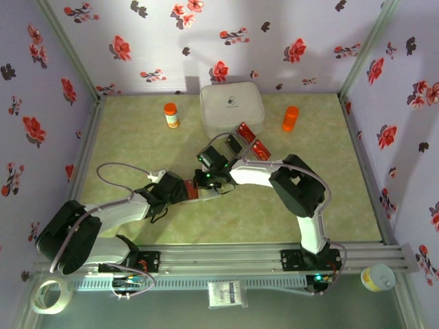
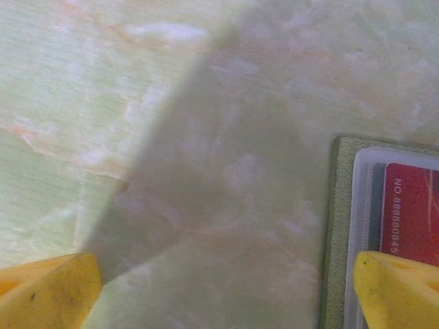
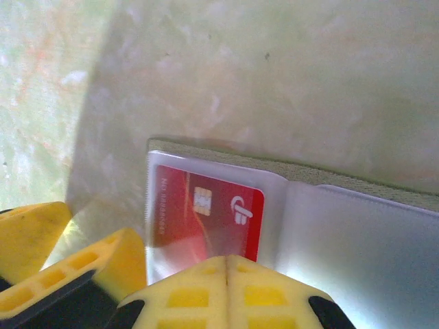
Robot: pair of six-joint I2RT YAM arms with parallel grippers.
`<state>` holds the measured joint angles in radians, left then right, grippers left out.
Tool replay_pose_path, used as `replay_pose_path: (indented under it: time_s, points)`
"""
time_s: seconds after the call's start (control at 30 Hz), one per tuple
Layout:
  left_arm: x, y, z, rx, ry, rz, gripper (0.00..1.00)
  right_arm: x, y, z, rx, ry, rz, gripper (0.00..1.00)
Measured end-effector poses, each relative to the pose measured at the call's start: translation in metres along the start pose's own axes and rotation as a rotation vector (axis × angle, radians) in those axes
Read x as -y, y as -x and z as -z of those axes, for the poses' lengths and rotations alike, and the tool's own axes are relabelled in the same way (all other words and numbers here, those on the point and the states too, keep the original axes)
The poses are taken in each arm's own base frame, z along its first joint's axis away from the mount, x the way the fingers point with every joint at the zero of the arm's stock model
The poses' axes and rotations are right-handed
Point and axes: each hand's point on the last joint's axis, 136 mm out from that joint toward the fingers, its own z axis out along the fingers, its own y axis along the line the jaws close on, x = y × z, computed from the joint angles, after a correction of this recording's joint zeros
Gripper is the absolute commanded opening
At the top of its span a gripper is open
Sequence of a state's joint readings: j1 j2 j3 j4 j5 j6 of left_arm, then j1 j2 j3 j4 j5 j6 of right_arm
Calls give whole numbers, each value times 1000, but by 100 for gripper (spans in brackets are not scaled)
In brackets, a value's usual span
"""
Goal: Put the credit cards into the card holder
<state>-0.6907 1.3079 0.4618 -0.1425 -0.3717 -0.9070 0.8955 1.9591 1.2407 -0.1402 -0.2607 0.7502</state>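
Closest in, the right claw [image 3: 226, 266] has its yellow tips pressed together with nothing visible between them, sitting at the near edge of a red card [image 3: 206, 212]. That reads as a push, not a grip: closed tips make a blunt nose for sliding the card deeper into its clear pocket. The card lies flat and glossy, with a gold chip and a white logo, seen through the plastic sleeve.

The sleeve belongs to the card holder [image 3: 288, 170], spread open and flat on the counter [image 3: 274, 68]. Its olive-green cloth shows as a thin border round the pale inside. The pocket next to the red card looks empty.

The left claw [image 2: 223, 271] stands wide open and holds nothing, one finger over the holder's corner and the other well out on bare counter. I judge it is there to stop the holder from skating while the card goes in. Whether it touches the holder I cannot tell.

Farther up the counter, the other credit cards [image 1: 260, 147], two red and one dark, lie loose just beside a white box [image 1: 232, 106]; they are not yet stowed. Two orange bottles [image 1: 291, 118] stand one on either side of the box.
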Motion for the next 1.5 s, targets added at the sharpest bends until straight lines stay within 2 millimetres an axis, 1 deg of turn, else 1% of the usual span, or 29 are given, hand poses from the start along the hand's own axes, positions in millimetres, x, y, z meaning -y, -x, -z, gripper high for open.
replay_pose_path:
  time_s: [0.13,0.23,0.57,0.8,1.23,1.3,1.4,1.5]
  points:
    - [0,0,0,0,0,0,97,-6,8,14,36,1,17,0]
    - [0,0,0,0,0,0,97,-6,7,15,37,-1,17,0]
    - [0,0,0,0,0,0,97,6,-1,6,10,-27,7,0]
    - [0,0,0,0,0,0,97,16,-10,-8,-19,-51,0,0]
    - [0,0,0,0,-1,0,97,13,-10,-11,-17,-43,5,0]
    - [0,0,0,0,-1,0,97,13,-10,-10,-16,-42,6,3]
    - [1,1,1,3,-5,2,97,10,-10,-6,-14,-40,8,11]
    - [1,1,2,3,-11,4,97,2,-8,6,0,-32,17,19]
